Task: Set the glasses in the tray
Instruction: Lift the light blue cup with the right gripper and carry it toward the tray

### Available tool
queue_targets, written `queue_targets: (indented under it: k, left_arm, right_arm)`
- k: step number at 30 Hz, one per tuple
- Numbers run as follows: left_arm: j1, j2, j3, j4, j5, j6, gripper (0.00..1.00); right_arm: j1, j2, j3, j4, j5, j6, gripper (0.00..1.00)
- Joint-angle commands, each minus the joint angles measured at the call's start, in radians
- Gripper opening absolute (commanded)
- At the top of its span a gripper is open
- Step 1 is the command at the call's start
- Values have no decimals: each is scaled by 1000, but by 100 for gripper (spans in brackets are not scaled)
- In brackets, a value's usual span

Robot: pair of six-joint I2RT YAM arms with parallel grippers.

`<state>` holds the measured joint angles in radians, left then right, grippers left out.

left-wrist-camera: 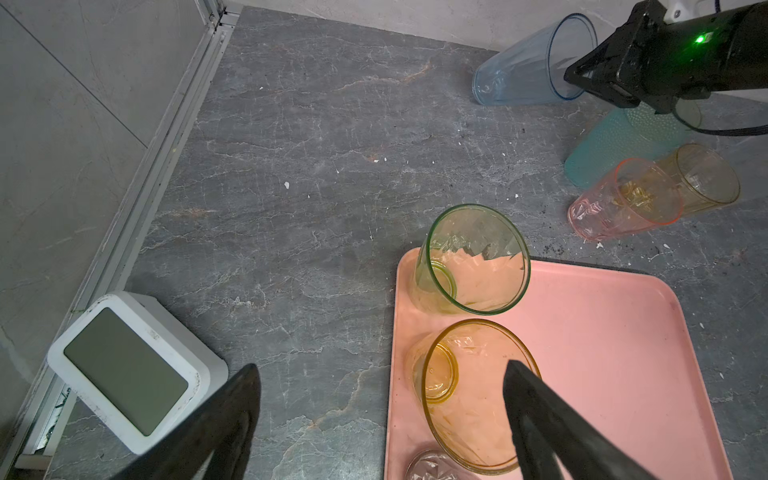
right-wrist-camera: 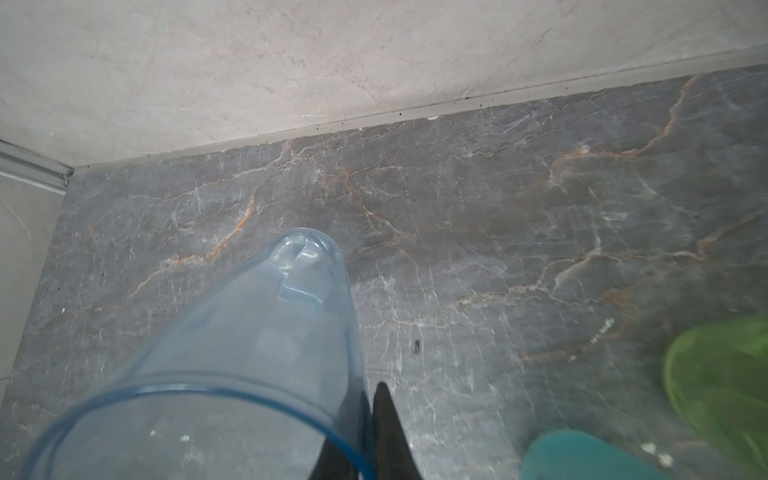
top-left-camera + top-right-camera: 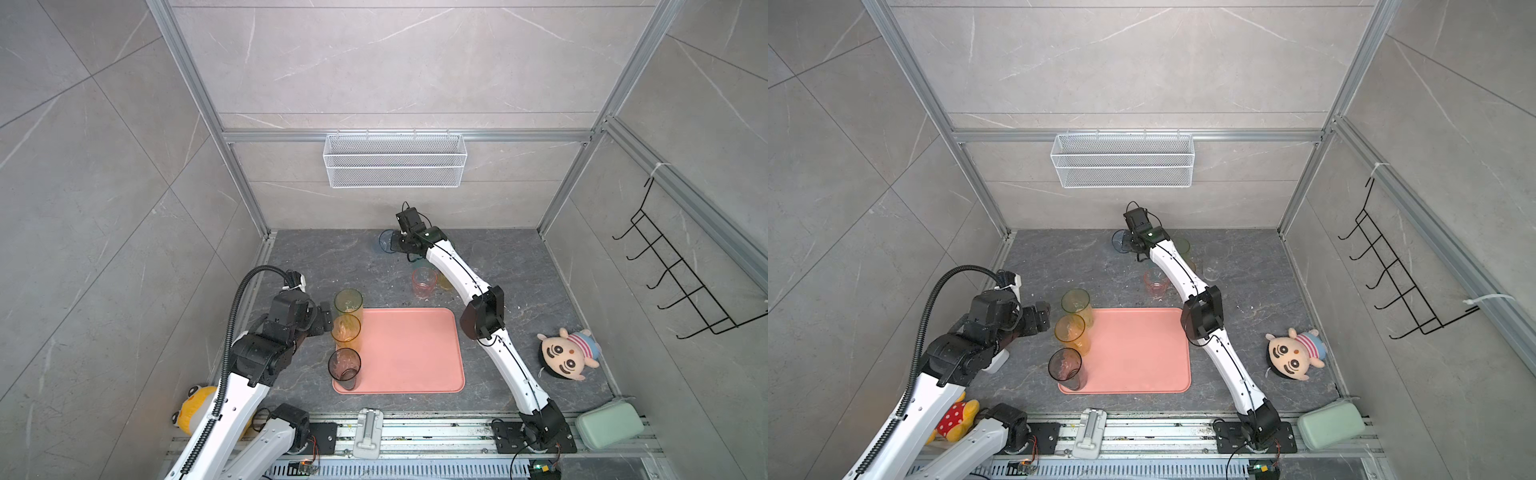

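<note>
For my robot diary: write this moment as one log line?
right gripper: shut on blue glass | left gripper: open, beside tray | tray: three glasses

Your right arm (image 3: 457,266) reaches far forward with the elbow bent. Your right gripper (image 2: 365,440) is clamped on the rim of the blue glass (image 2: 249,332), one finger inside the wall and one outside. Your left arm (image 3: 249,365) is folded near its base, and your left gripper (image 1: 380,368) is spread wide and empty.

A lab robot cell: aluminium frame (image 3: 270,136) holding tile-look wall panels (image 3: 395,62), robot arms (image 3: 511,365) bolted to a slotted rail (image 3: 436,434).
</note>
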<state>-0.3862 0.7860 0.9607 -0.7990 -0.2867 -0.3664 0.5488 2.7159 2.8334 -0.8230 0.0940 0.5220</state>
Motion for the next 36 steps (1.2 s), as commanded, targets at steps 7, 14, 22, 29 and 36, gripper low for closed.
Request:
queue_targets:
  k: [7,14,22,29,36]
  left_arm:
    - [-2,-5,5,17,-17,10,91]
    - [-1,-11,4,10,-31,2,92]
    - [-2,-16,4,6,-32,-1,92]
    - [-2,-31,4,3,-43,-3,91]
    - [-2,-36,1,3,-49,-6,91]
  right_arm:
    - [39,-259,17,-168,89,-112,0]
    - [52,-367,-18,-324,63,-119,0]
    - [102,-454,-56,-540,148,-94,0]
    - [175,-516,-149,-615,148,-98,0]
    - [247,-545,-243,-649,196,-87,0]
